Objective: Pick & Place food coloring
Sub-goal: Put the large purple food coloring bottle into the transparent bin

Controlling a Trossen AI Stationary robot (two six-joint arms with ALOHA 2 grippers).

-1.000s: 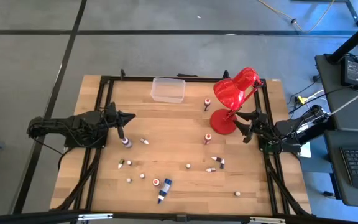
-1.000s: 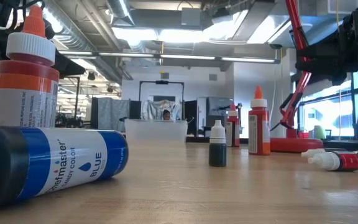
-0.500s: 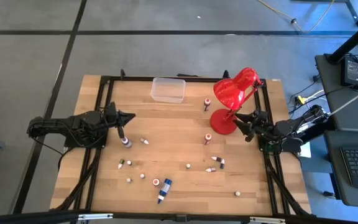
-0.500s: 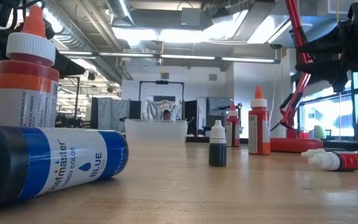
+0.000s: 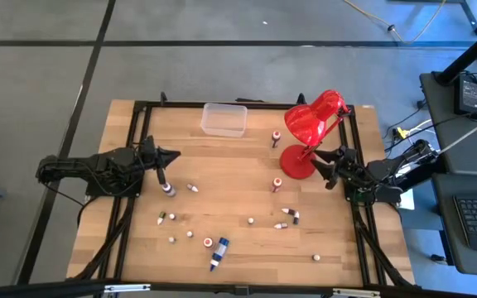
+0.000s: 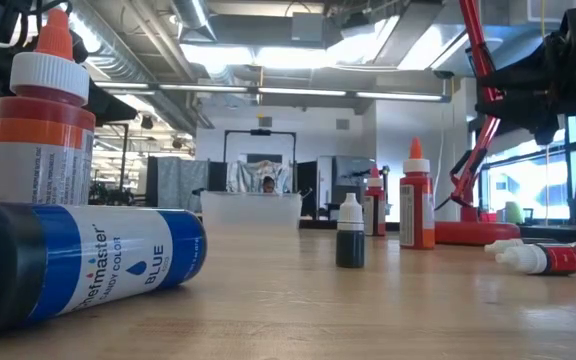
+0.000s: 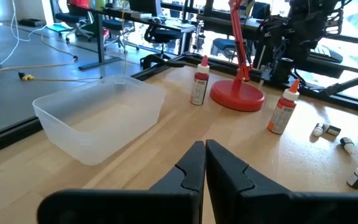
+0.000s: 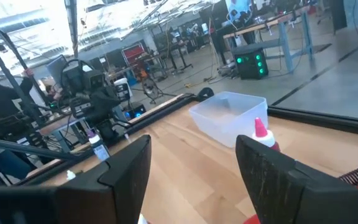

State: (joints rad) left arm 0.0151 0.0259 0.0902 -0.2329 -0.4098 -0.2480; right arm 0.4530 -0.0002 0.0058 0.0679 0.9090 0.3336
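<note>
1. The tabletop [image 5: 238, 165] is showing light brown wood with thin stripes, and its frame is black.
2. The desk lamp [image 5: 309, 132] is shining bright red all over.
3. The plastic box [image 5: 224, 119] is looking clear and a bit milky.
4. The long bottle [image 6: 78, 262] lying down is showing blue and white, with the word BLUE on it.
5. The bottle behind it [image 6: 43, 110] is wearing a white cap, an orange tip and a dark red and orange label.
6. The small bottle [image 6: 350, 235] in the middle is looking dark with a white cap.
7. Both arms are looking black, and so are the left claw [image 7: 204, 165] and the right claw [image 8: 191, 165].
</note>
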